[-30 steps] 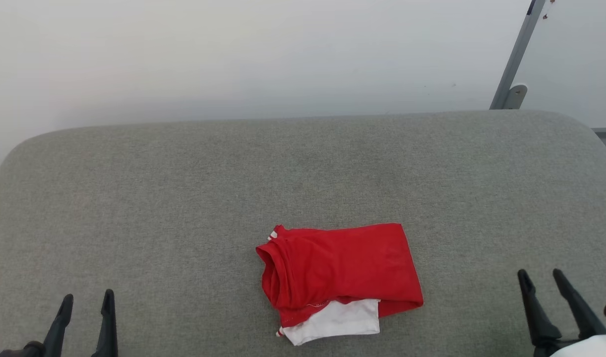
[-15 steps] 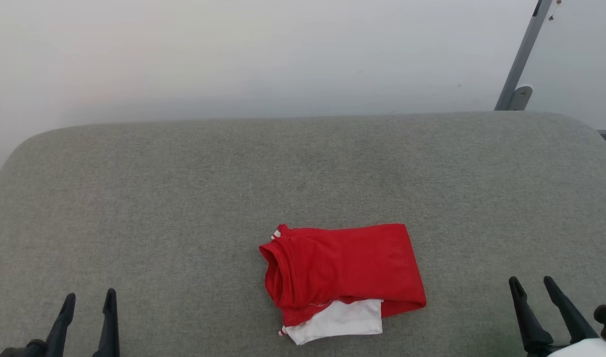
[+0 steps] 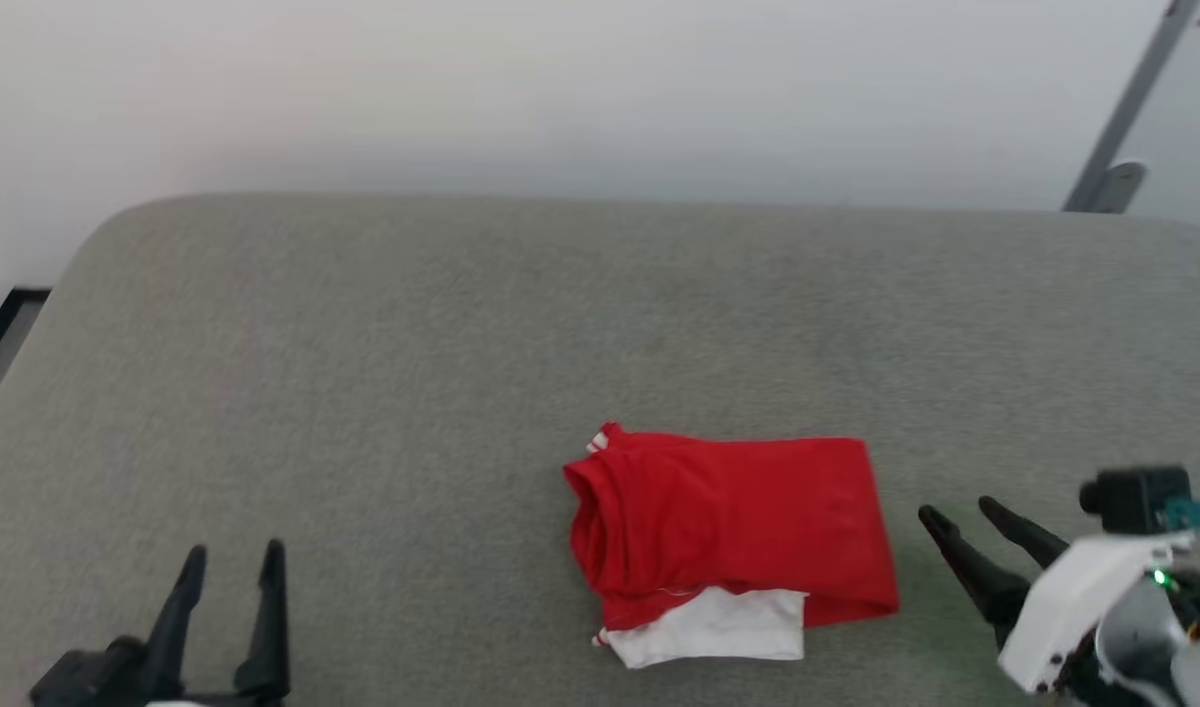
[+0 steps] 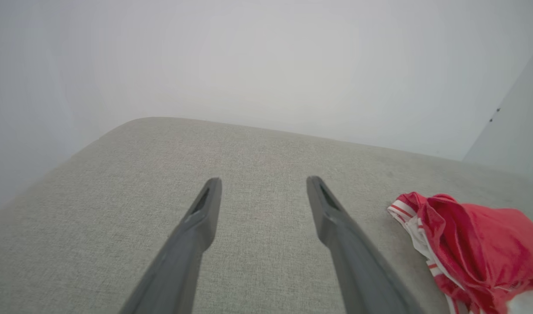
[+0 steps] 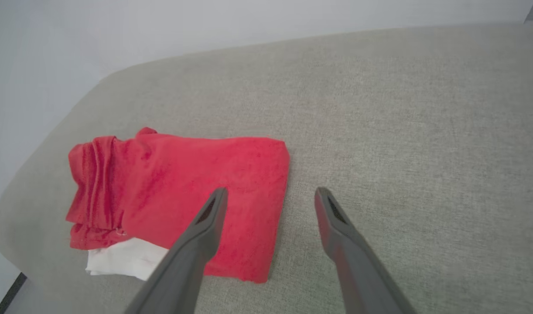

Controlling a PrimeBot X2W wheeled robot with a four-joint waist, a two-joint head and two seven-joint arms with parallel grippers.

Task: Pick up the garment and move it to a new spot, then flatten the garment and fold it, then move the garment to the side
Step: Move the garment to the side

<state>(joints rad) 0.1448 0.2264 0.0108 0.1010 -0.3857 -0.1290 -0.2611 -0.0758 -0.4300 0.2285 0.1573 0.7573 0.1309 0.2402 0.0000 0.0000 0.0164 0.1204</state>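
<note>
1. At the head view's lower right, the right gripper [image 3: 954, 509] has its jaws spread and empty, with the tips just beside the shirt [image 3: 737, 520] and not touching it.
2. Left gripper [image 3: 236, 550] is at the lower left, jaws spread, empty, well apart from the shirt.
3. Shirt lies folded on the grey cushion [image 3: 364, 373], right of centre toward the near side. Red is on top and a white sleeve [image 3: 718, 628] pokes out underneath.
4. Left wrist view: left gripper [image 4: 263, 181] over bare cushion. The shirt [image 4: 480, 244] is off to the right and shows red-and-white striped trim [image 4: 406, 211] at its bunched end.
5. Right wrist view: right gripper [image 5: 271, 192] above the shirt's [image 5: 183, 183] edge, with one finger overlapping the red cloth.
6. Head view adds a green light [image 3: 1160, 579] on the right arm and a grey pole [image 3: 1130, 108] against the pale wall [image 3: 561, 88].
</note>
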